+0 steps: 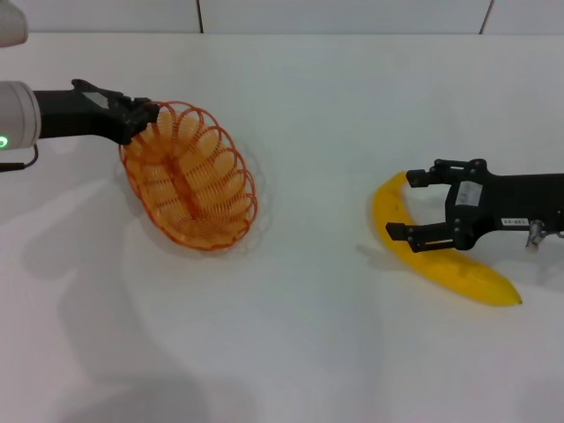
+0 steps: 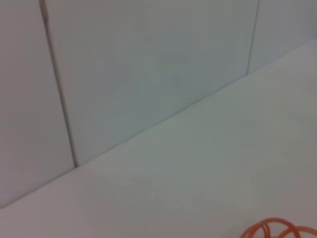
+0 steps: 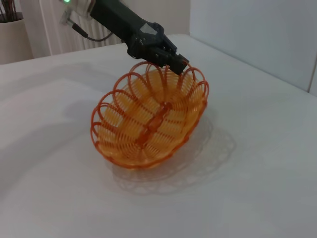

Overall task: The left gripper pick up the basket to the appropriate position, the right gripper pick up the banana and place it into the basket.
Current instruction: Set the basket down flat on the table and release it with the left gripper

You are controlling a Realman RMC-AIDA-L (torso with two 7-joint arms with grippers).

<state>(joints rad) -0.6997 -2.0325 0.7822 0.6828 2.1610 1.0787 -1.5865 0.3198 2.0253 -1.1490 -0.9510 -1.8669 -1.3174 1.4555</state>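
White table (image 1: 317, 352) runs back to a pale panelled wall (image 2: 148, 64); basket taken as landmark

Basket (image 1: 189, 176): orange looped wire, oval, tilted, the rim nearest the left arm raised, the opposite edge low at the table, shadow beneath. A sliver of its rim shows at the edge of the left wrist view (image 2: 280, 230)

Left tool (image 1: 141, 113): at the raised rim of the basket, fingers pressed together on the wire there; right wrist view shows the same pinch (image 3: 176, 62)

Banana (image 1: 441, 256): bright yellow, lying flat on the table, well apart from the basket, on the robot's right of it

Right tool (image 1: 401, 204): low over the banana, fingers spread, one by its upper tip, the other over its middle; contact cannot be judged
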